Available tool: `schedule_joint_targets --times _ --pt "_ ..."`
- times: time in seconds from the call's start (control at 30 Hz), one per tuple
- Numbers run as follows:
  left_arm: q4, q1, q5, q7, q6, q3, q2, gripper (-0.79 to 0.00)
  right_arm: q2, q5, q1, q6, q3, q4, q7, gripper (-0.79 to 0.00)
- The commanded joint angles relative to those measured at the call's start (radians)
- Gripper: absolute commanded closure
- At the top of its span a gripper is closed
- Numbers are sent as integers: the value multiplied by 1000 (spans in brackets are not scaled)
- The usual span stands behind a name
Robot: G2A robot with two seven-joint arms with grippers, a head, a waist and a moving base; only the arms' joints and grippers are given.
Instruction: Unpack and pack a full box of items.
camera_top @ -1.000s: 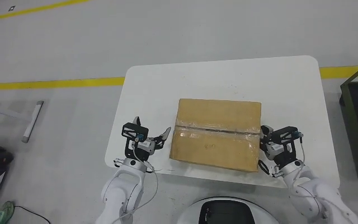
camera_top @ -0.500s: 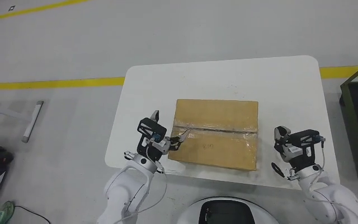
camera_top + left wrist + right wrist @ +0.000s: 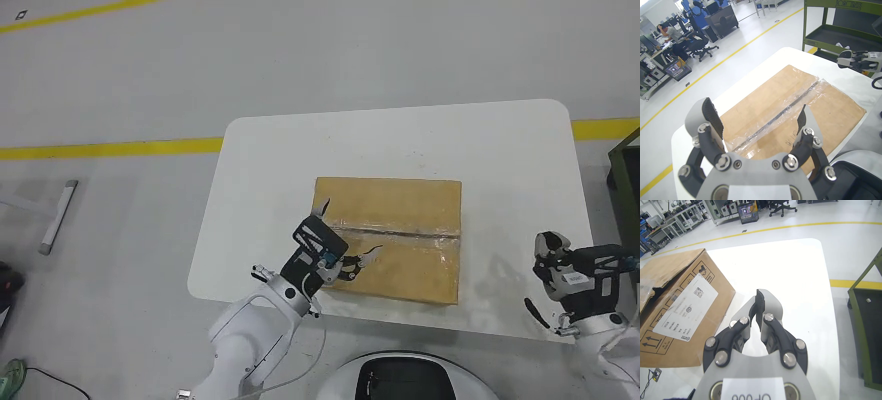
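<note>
Cardboard box (image 3: 405, 205) sits below my left gripper (image 3: 755, 103), whose jaws stand spread wide with nothing held between them. From that wrist I look straight through the gap onto the dark seam (image 3: 776, 117) that runs the length of the closed lid under crinkled clear tape (image 3: 815, 89). From above, the gripper hangs over the lid's left end, on the side nearest the robot. I cannot tell whether it touches the cardboard. My right gripper (image 3: 757, 302) has its jaws pressed together on nothing and is apart from the box, off its right end, above the table's near right corner. From that wrist I see the box's end wall carrying a white label (image 3: 685, 306) and printed handling marks. The lid edge above it is ragged, with a dark gap beneath. The box rests flat on the white table (image 3: 500, 140), about midway across and closer to the near edge than the far one, its flaps shut. Beyond the table's right side stands a green cart (image 3: 829, 37), and a yellow line (image 3: 110, 149) crosses the grey floor.
</note>
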Motion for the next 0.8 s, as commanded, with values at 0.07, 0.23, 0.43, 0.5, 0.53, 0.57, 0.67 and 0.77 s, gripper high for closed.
schedule_joint_targets --times 0.07,0.23,0.43,0.5,0.53,0.57,0.67,0.77 --pt "0 0 0 0 0 0 0 -785 -1 -19 -17 -2 9 -9 -5 0" --pt "17 -23 -21 45 -24 82 -8 -785 -2 -28 -28 -15 17 -12 6 0" --pt "118 -131 -45 20 2 246 -39 -785 -3 -33 -31 -14 30 -18 14 0" --pt "155 -167 -42 -12 38 285 -51 -785 -4 -34 -34 -14 34 -21 16 0" --pt "174 -180 -43 -22 56 302 -57 -785 -4 -33 -36 -13 38 -21 16 0" --pt "188 -191 -53 -30 73 316 -62 -785 -4 -31 -38 -13 40 -22 16 0" --pt "226 -222 -64 -53 108 346 -76 -785 -6 -27 -46 -10 46 -21 15 0" --pt "259 -247 -51 -80 134 369 -86 -785 -8 -24 -52 -9 47 -18 13 0"
